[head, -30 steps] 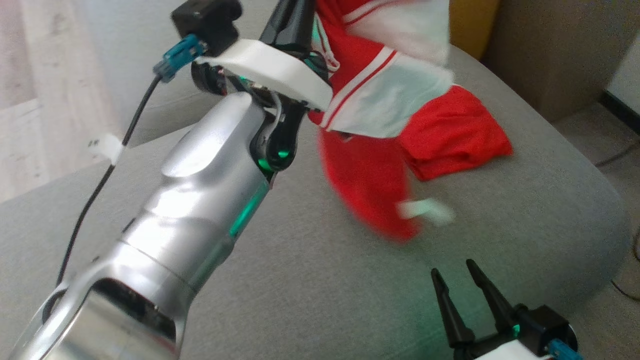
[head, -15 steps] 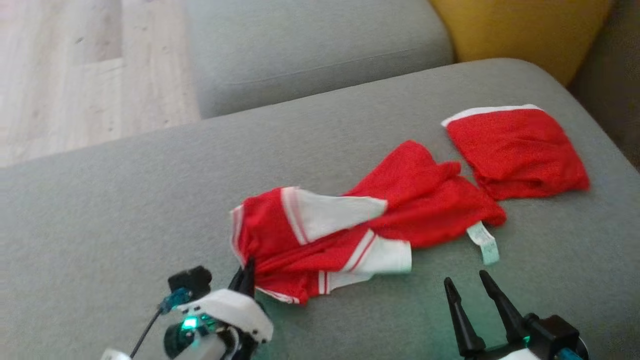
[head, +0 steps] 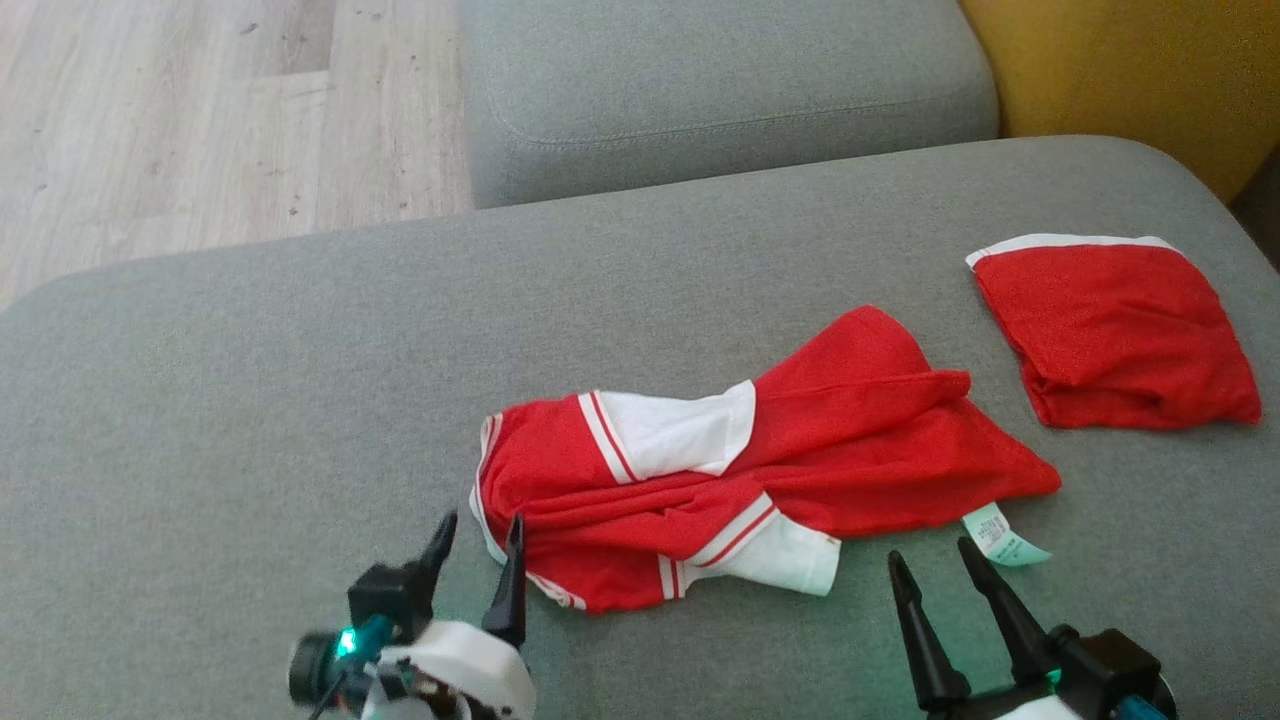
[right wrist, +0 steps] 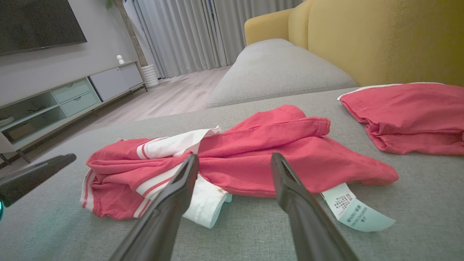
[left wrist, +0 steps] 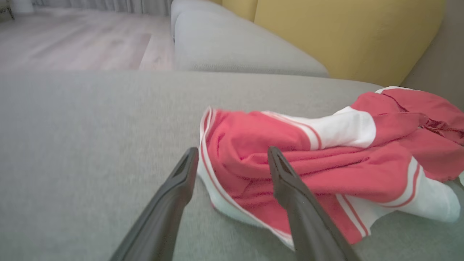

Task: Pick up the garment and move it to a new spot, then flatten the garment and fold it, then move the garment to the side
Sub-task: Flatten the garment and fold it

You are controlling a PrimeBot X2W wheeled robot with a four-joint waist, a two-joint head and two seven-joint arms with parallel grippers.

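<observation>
Red-and-white crumpled fabric garment (head: 800, 470) lies mid-seat on the grey upholstered sofa cushion (head: 250, 420). Left claw (head: 483, 520), fingers parted and holding nothing, sits just beside its striped left edge. Right claw (head: 929, 550), likewise parted and empty, hovers near its front edge. Folded red cloth (head: 1110, 335) lies apart, further right.

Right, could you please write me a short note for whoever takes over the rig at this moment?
Left tool: open and empty, at the left edge of the garment, which it held half a second ago.
Right tool: open and empty, just in front of the garment, near its label.
Garment: crumpled on the grey cushion; a folded red piece lies apart, further right.
Done: pick-up and move to a new spot.
Left: flatten, fold, move aside.
</observation>
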